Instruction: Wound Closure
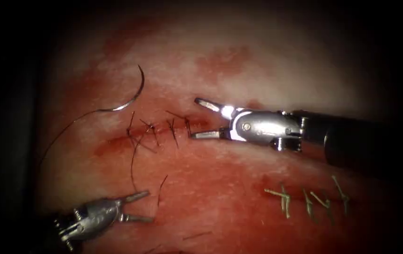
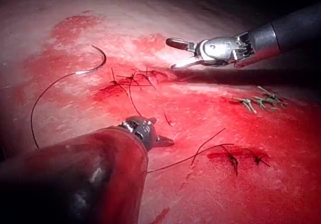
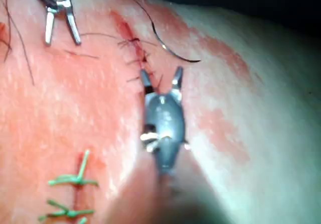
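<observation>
The curved needle (image 1: pixel 133 96) lies free on the tissue (image 1: pixel 220 188) above the left end of the cut (image 1: pixel 163 130), held by neither tool, not in the tissue. Its dark thread (image 1: pixel 62 134) trails down and left. Several dark stitches (image 1: pixel 150 127) cross the cut. My right tool (image 1: pixel 200 117) hovers at the cut's right end, jaws open, holding nothing. My left tool (image 1: pixel 145 206) sits below the cut, jaws open and empty, near a loose thread end (image 1: pixel 162 184). The needle (image 2: pixel 98 63) (image 3: pixel 173 50) also appears in both wrist views.
A second row of pale green stitches (image 1: pixel 307 197) lies at the lower right of the tissue. Red fluid (image 1: pixel 112 146) stains the tissue around the cut. Another dark-stitched spot (image 2: pixel 235 158) shows in the left wrist view.
</observation>
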You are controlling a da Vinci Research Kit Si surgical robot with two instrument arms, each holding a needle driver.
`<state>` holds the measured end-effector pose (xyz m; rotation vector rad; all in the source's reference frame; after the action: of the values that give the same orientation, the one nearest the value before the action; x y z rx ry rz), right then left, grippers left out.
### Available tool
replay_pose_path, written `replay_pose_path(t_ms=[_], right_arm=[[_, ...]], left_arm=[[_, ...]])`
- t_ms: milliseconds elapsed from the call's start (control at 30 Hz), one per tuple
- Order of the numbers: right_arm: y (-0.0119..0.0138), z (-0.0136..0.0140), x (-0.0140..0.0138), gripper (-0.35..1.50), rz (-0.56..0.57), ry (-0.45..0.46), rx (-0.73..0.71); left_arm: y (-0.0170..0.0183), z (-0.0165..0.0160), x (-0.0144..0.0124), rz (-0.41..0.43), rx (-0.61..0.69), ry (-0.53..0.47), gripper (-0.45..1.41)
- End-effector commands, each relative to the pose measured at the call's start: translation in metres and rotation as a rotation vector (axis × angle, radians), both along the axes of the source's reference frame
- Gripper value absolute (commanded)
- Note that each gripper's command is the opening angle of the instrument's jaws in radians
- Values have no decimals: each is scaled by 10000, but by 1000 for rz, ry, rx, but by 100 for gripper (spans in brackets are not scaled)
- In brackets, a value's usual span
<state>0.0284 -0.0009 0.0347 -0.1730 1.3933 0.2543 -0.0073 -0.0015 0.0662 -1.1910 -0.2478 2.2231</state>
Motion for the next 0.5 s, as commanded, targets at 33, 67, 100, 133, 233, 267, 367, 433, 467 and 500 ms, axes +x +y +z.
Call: replay_pose_path(t_ms=[33, 67, 100, 133, 233, 267, 367, 433, 467, 500], right_arm=[[1, 4, 7, 145, 0, 4, 4], [1, 4, 6, 145, 0, 5, 4], [1, 4, 6, 145, -1, 5, 4], [1, 3, 6, 145, -1, 5, 4], [1, 3, 5, 145, 1, 9, 16], [2, 3, 3, 145, 3, 14, 33], [3, 1, -3, 137, 13, 40, 114], [4, -1, -8, 135, 11, 45, 127], [4, -2, -10, 133, 9, 46, 128], [5, -2, -13, 132, 7, 47, 128]], left_arm=[[-1, 5, 0, 4, 2, 5, 46], [-4, 1, 7, 1, 5, 13, 52], [-5, -1, 10, 0, 5, 15, 54], [-6, -4, 13, 0, 5, 17, 54], [-5, -17, 22, -2, 10, 24, 54], [-1, -31, 26, -4, 18, 22, 52], [11, -57, 32, -47, 6, -18, 49], [23, -75, 38, -88, -10, -58, 46], [28, -80, 40, -99, -19, -67, 42], [33, -84, 42, -108, -29, -78, 37]])
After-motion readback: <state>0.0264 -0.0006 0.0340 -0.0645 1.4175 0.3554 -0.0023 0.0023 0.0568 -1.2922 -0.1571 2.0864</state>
